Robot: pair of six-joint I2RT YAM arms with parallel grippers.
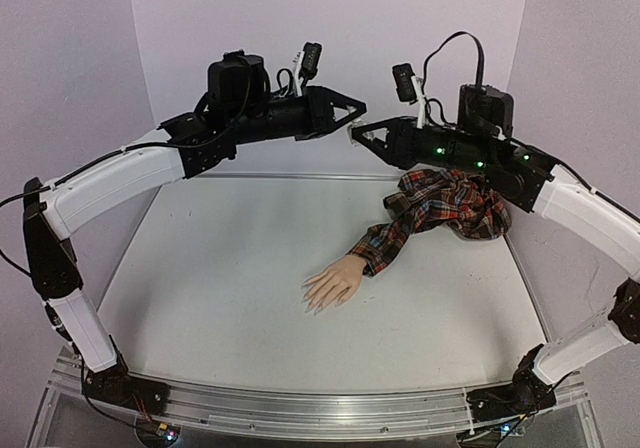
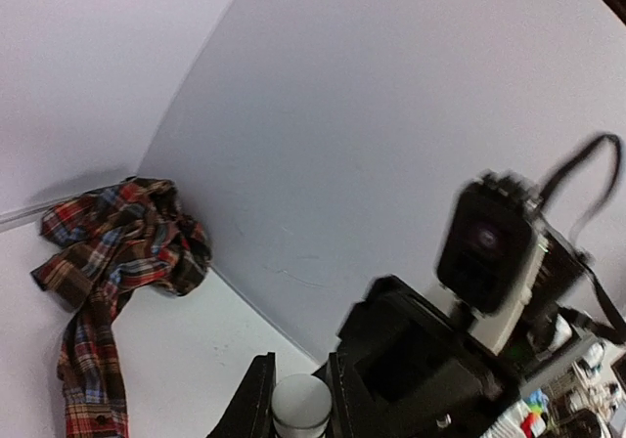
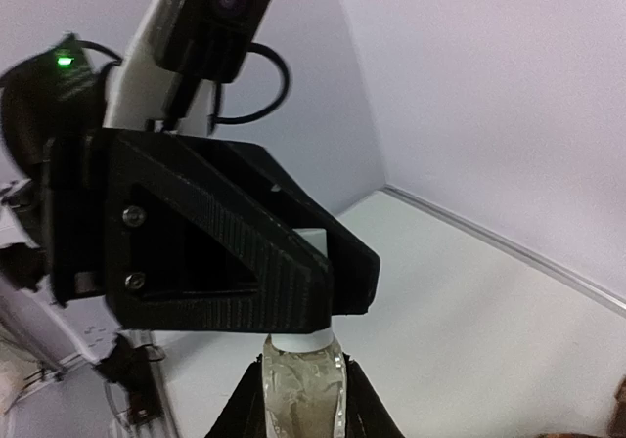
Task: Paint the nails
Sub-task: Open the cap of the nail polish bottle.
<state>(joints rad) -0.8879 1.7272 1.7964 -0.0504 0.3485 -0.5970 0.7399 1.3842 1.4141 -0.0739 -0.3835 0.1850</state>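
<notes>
Painting isn't really happening yet: the right fingers (image 3: 364, 414) are clamping the little clear bottle (image 3: 303, 389) up in the air over the back of the desk (image 1: 220, 268), and the left fingers (image 2: 256, 404) are pinching shut around its white cap (image 2: 300, 404), so I'm guessing uncapping is the step in hand. The nails (image 1: 315, 303) are sitting well below on the mannequin hand (image 1: 338, 280), which is lying flat mid-desk with its plaid sleeve (image 1: 440, 203) trailing back-right, and they're looking unpainted, though they're too tiny from up top to be sure. Getting the cap off, pulling the brush and coating every nail are all waiting.
</notes>
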